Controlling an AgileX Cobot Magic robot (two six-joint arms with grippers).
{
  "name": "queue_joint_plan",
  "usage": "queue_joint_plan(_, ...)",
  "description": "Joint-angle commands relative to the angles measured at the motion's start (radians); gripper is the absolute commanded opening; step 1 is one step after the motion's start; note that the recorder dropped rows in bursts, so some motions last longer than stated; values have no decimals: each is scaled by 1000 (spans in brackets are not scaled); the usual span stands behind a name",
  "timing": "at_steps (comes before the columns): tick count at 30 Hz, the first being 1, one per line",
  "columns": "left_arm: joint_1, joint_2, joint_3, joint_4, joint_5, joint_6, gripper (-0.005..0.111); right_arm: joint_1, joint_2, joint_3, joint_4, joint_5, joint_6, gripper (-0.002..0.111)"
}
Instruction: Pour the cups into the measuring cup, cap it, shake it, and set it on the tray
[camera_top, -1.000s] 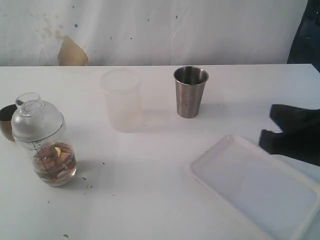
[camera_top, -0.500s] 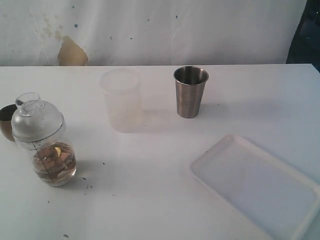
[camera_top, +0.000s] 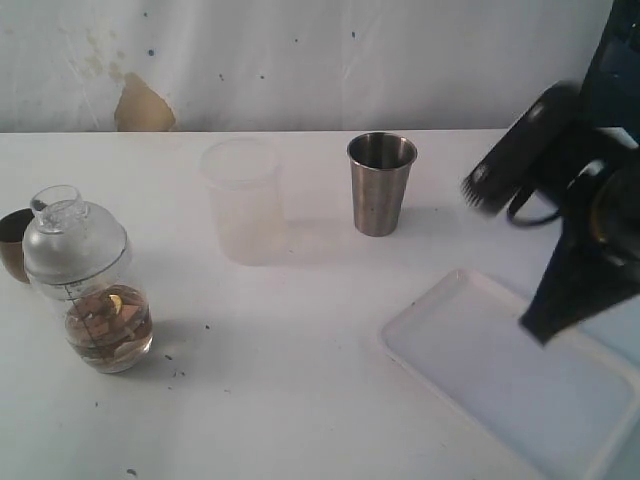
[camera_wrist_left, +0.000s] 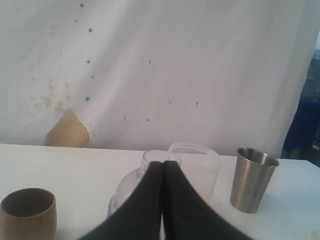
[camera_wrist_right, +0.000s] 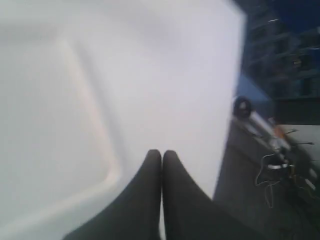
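Note:
The measuring cup (camera_top: 105, 335) stands at the left of the table with brown liquid in its base and a clear dome lid (camera_top: 72, 245) on top. Beside it, at the left edge, is the wooden cup (camera_top: 12, 243). The steel tumbler (camera_top: 381, 183) stands upright at the back middle. My left gripper (camera_wrist_left: 162, 164) is shut and empty in front of the lidded cup (camera_wrist_left: 127, 190), with the wooden cup (camera_wrist_left: 27, 215) and the tumbler (camera_wrist_left: 252, 179) to either side. My right gripper (camera_top: 535, 330) hangs over the tray (camera_top: 470, 360), shut and empty (camera_wrist_right: 161, 154).
A frosted plastic cup (camera_top: 243, 200) stands between the measuring cup and the tumbler. The right arm's dark body (camera_top: 560, 170) fills the right side above the tray. The table edge and floor clutter (camera_wrist_right: 270, 150) show past the tray rim (camera_wrist_right: 95, 125).
The right arm left the picture half a second ago and has now swung back in, higher and blurred, above the tray. The cups and tray have not moved.

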Motion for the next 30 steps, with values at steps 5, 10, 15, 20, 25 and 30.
queue_joint_plan(5,-4,-7,7,-2,3,-6,0,-187,-161,85,756,-549,-436,0)
queue_joint_plan(10,-4,-7,7,-2,3,-6,0,-211,-420,380,849,-1072,-421,0)
queue_joint_plan(15,-4,-7,7,-2,3,-6,0,-211,-691,675,853,-1425,-413,0)
queue_joint_plan(20,-4,-7,7,15,22,-10,0,-211,-896,869,955,-1521,-409,0)
queue_joint_plan(25,-4,11,7,56,20,-40,0,-211,-1058,878,972,-1306,-444,0)
queue_joint_plan(30,-4,146,7,154,8,-101,14,-211,-1167,878,972,-1134,-446,0)
